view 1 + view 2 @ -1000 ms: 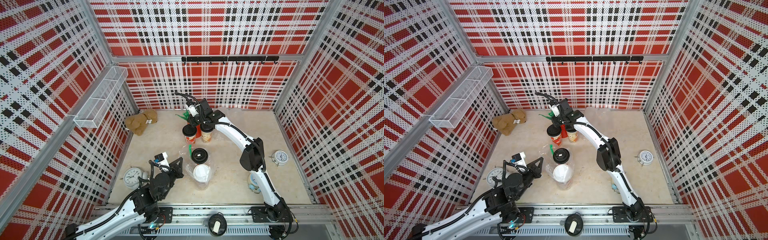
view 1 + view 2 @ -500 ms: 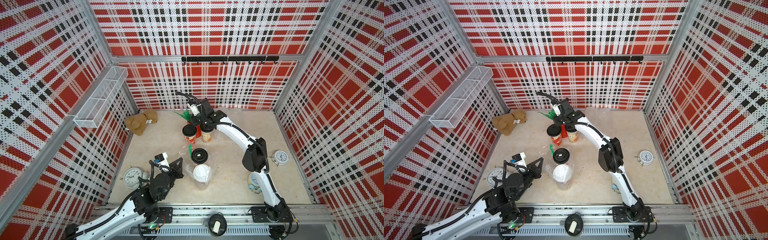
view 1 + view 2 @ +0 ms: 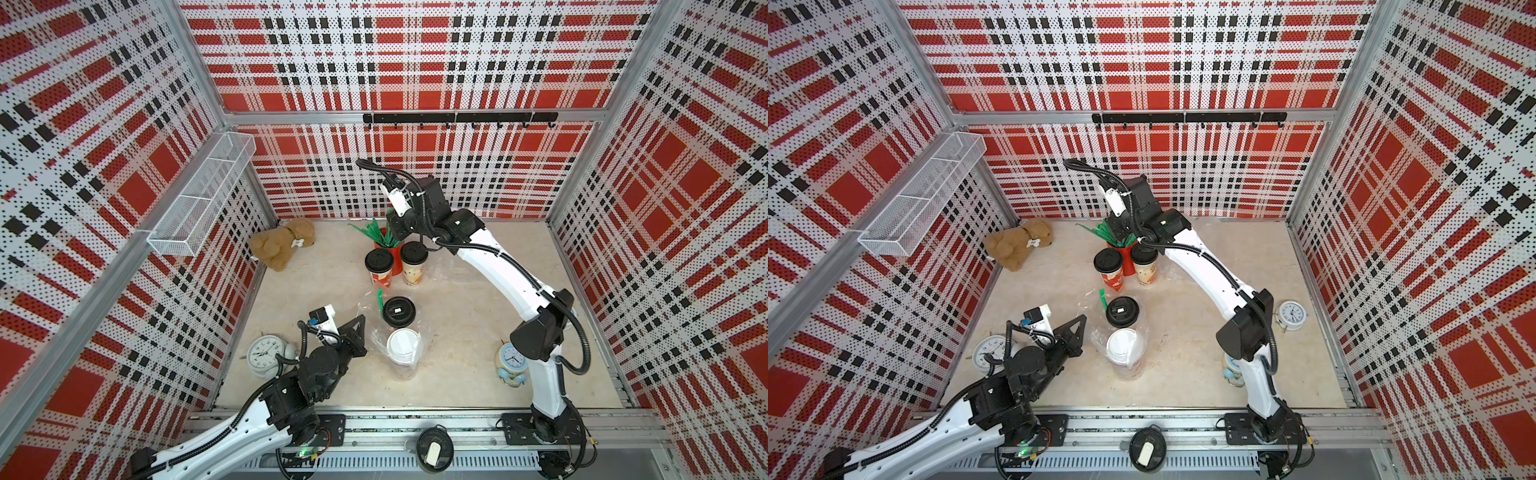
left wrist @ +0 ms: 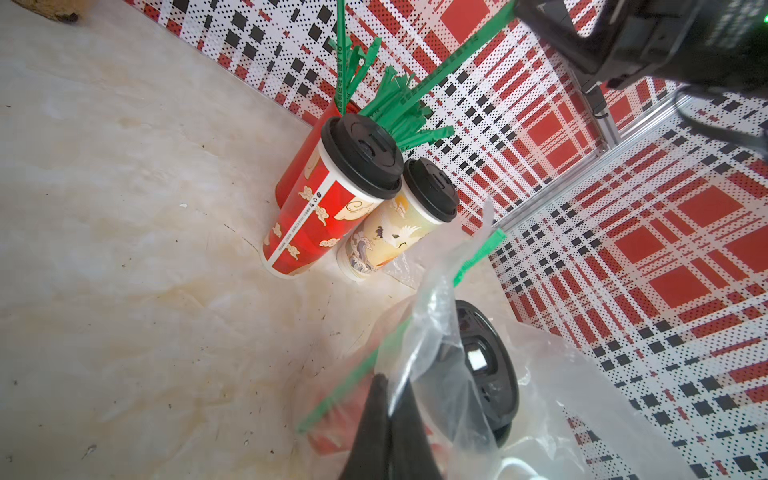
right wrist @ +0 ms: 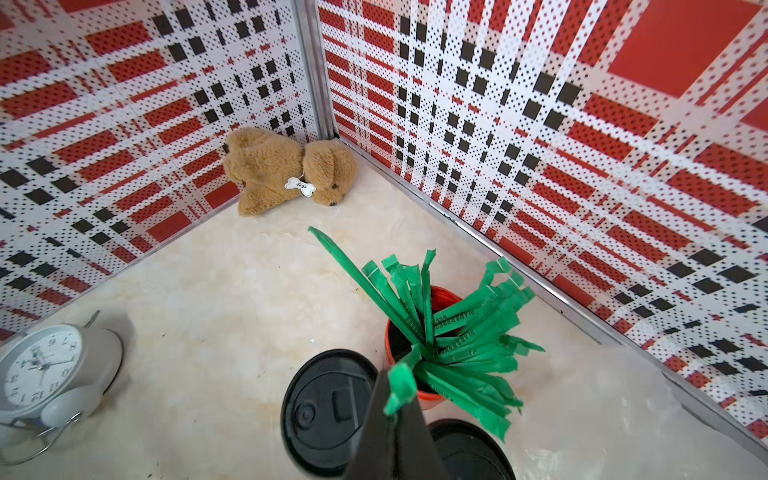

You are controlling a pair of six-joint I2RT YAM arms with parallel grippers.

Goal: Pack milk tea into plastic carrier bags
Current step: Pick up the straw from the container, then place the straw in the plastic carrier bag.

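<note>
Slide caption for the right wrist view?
Right gripper shut on a green straw at the red straw holder, two black-lidded milk tea cups beside it, plush dog in corner.

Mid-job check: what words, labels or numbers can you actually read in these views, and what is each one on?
"PLA", followed by blurred print: on the green straw wrappers in the red holder.
"12", "6", "7", "8", among the hour numerals: on the white alarm clock dial.
Too small or blurred to read: the print strip down the red cup; the bone tag on the plush dog; the blue clock dial.
</note>
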